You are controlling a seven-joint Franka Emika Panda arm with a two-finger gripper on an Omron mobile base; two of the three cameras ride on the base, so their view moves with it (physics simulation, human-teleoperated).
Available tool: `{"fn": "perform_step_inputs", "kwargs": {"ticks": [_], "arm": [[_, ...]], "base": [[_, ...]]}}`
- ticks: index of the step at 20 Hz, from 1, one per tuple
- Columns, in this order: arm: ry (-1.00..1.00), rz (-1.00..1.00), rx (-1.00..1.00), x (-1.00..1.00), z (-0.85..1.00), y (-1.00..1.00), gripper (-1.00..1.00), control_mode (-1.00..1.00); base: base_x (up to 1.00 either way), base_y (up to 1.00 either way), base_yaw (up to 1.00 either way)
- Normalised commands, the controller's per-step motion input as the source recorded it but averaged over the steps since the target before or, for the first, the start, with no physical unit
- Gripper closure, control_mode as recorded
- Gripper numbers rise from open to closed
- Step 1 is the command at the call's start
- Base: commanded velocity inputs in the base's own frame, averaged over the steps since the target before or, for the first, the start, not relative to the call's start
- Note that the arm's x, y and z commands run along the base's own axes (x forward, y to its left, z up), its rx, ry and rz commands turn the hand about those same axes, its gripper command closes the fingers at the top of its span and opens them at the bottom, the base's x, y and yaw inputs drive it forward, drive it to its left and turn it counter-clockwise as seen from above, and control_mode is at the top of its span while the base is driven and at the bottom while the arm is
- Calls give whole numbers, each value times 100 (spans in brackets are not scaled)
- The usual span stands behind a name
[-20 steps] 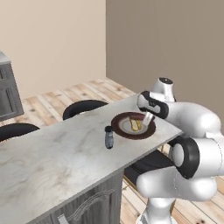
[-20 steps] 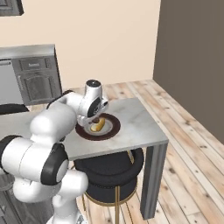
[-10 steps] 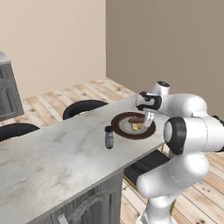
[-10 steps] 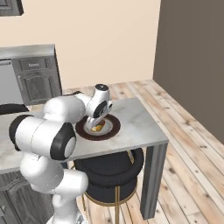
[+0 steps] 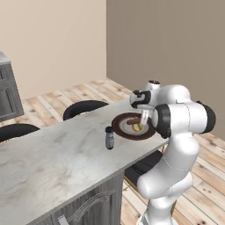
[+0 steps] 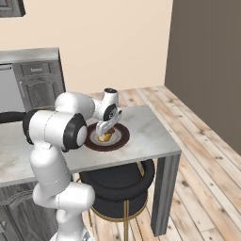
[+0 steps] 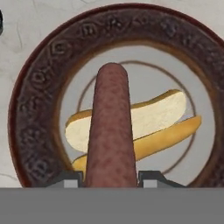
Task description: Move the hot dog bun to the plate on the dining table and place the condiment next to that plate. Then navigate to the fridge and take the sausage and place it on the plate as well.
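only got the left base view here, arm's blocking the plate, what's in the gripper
Observer: The gripper is shut on the sausage, held above the plate.
Operator: bun on there already
Observer: Yes, the hot dog bun lies split open on the cream centre, under the sausage.
Operator: anything under that end of the table
Observer: A round black stool stands tucked under the dining table.

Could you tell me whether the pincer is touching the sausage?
Touching. In the hand view, the sausage rises between the pincer fingertips, which press its sides above the hot dog bun.
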Motion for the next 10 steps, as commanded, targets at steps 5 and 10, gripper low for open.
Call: {"fn": "perform_step_inputs", "kwargs": {"ticks": [5,10], "arm": [[1,0,0,21,-24,0,-100,-100],[-6,0,1,-27,-12,-3,-100,-100]], "base": [[0,0,0],[0,0,0]]}}
